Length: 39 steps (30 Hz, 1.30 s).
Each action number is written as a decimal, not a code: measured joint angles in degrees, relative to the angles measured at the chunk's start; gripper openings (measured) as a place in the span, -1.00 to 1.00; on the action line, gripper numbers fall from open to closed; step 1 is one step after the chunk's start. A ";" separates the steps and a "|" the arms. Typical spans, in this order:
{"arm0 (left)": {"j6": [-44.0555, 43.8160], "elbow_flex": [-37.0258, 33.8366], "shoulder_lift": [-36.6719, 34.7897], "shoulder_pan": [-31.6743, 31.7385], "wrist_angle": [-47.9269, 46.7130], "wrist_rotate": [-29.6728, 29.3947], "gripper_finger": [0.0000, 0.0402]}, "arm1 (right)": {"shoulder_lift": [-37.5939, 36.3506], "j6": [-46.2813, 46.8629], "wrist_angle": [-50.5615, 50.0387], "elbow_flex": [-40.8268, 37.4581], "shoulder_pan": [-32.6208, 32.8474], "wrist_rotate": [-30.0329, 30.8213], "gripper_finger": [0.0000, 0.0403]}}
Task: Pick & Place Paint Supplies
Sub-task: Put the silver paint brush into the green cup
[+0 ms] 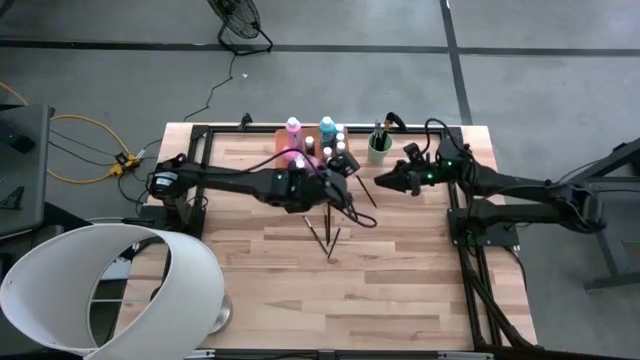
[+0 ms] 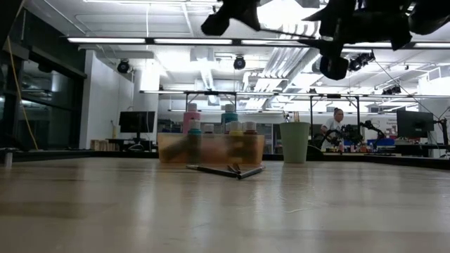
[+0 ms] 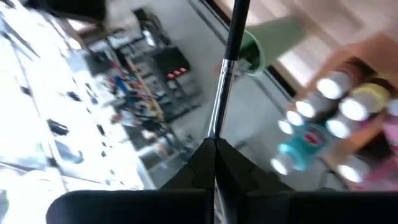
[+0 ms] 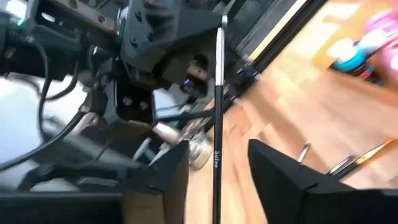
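two grippers we see mid-frame in the high view: left gripper [image 3: 214, 155] clamps a paintbrush [image 3: 229, 68]; right gripper [image 4: 217, 155] gapes around the same brush [image 4: 218, 93]; bottles [image 1: 312, 135] upper centre.

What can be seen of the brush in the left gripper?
The brush is thin, with a dark handle and a silvery metal ferrule. Its ferrule end is clamped in the shut left gripper, and the handle sticks out straight beyond the fingers, above the table near the green cup and the bottles. Its bristles are hidden.
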 joint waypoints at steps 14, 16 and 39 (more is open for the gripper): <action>10.23 0.00 0.00 -0.59 8.14 5.54 -1.00 | 3.41 4.92 9.24 0.00 -5.04 -10.43 -0.01; 10.19 0.00 0.00 -0.58 8.25 6.04 -1.00 | 5.95 5.28 12.14 0.07 -4.43 -10.38 -0.01; 9.56 0.00 0.00 -0.58 8.98 6.73 -1.00 | 16.15 8.85 29.70 0.00 -0.80 -10.83 -0.01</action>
